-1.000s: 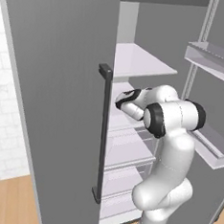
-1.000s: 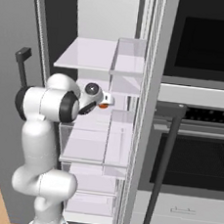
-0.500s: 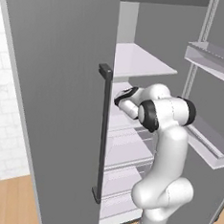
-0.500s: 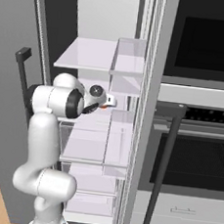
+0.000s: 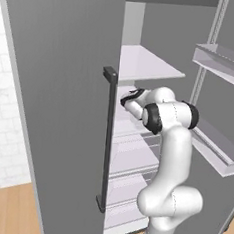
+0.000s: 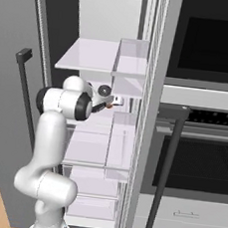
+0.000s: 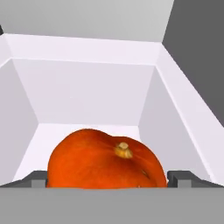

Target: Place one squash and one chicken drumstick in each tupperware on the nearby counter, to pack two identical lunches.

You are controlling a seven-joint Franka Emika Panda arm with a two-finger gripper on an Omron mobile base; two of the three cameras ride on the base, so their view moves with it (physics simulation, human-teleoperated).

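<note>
Right now the white arm is reaching deep into the open grey refrigerator (image 5: 66, 84), working on the first pickup of the packing job: fetching one glossy orange-red rounded squash (image 7: 105, 159) from a pale white shelf compartment (image 7: 87, 96) at mid height. In the hand view the squash is held up above the compartment floor, its small tan stem stub pointing up and slightly right, and it is filling the space between the two dark finger tips, which are showing at the lower left and lower right corners of that view. The jaws (image 7: 107, 178) are standing wide apart, one tip on either side of the squash; both tips are gripping the skin. In the right base view the hand (image 6: 108, 98) is poking in past the edge of the translucent glass shelves (image 6: 100, 54), beside the dark built-in oven (image 6: 201, 116). Only this first squash is being held so far, so the task appears to be at its very start, with both lunches still to be packed. The next move, as I judge it, is calling for the hand to be carrying the squash out of the refrigerator; the rounded, glossy skin could be slipping out if the grip is too near its front curve. For that the arm will be needing a clean retreat out between the shelves and the door.
</note>
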